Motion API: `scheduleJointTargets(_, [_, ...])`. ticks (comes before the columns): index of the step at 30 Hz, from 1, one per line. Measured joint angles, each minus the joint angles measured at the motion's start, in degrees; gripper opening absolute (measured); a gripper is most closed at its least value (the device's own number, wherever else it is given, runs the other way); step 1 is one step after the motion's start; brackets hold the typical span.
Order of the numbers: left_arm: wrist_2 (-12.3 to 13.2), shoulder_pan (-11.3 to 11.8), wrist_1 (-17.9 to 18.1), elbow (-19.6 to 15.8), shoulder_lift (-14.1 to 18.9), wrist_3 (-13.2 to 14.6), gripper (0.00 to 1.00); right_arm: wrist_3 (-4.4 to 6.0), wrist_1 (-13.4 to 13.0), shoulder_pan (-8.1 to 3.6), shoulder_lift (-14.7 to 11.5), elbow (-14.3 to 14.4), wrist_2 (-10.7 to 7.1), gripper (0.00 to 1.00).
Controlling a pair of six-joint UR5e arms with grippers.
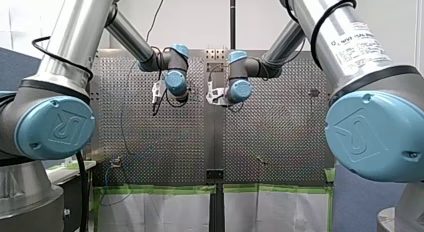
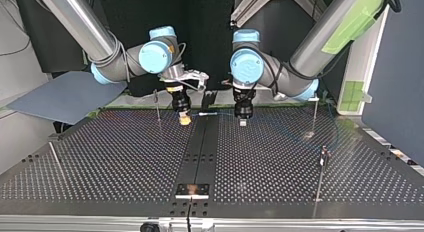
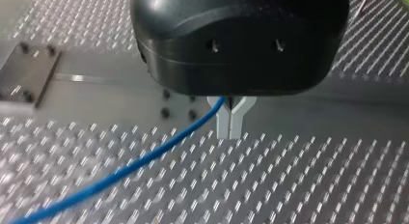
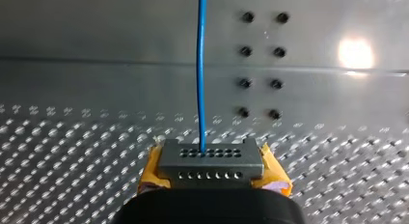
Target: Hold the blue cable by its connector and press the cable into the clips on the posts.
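Two holds are in place, and none of the clipping shows as done. My right gripper (image 2: 185, 119) is clamped on the grey connector (image 4: 211, 161), with its yellow pads (image 4: 153, 172) pressing the block's two ends. The blue cable (image 4: 201, 64) runs straight out of the connector's face. My left gripper (image 3: 230, 123) has its metal fingers drawn together, and the cable passes through the notch at their root. It looks pinched there, though the gripper body hides the contact. In the top view the cable spans the short gap between the two grippers, above the table (image 2: 280, 162) and its centre strip. The thin posts (image 2: 315, 114) stand well apart from both grippers, with the cable's slack looping by those on the right. The grasp looks done; carrying the cable to the posts and pressing it into each clip is left.
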Motion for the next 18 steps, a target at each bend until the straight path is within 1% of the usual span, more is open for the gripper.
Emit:
scheduleJointTargets(4, [0.01, -1.05, 2.08, -2.08, -0.17, -0.13, 0.00, 0.05, -2.19, -0.23, 0.00, 2.32, 1.20, 0.00])
scheduleJointTargets(7, [0.19, -1.62, 3.64, -3.64, -1.08, -0.80, 0.00, 0.09, -3.90, -0.42, 0.00, 4.04, 2.08, 0.00])
scheduleJointTargets(12, [0.17, -2.95, 6.37, -6.10, -3.59, -1.84, 0.00, 0.08, -6.51, -0.74, 0.01, 6.64, 3.78, 0.00])
scheduleJointTargets(15, [0.23, -3.76, 8.07, -6.64, -5.28, -3.13, 0.00, 0.15, -8.00, -1.09, 0.04, 8.14, 4.57, 0.00])
scheduleJointTargets(18, [0.10, -4.50, 9.65, -6.81, -6.83, -4.02, 0.00, 0.11, -9.67, -1.53, 0.08, 9.81, 4.91, 0.00])
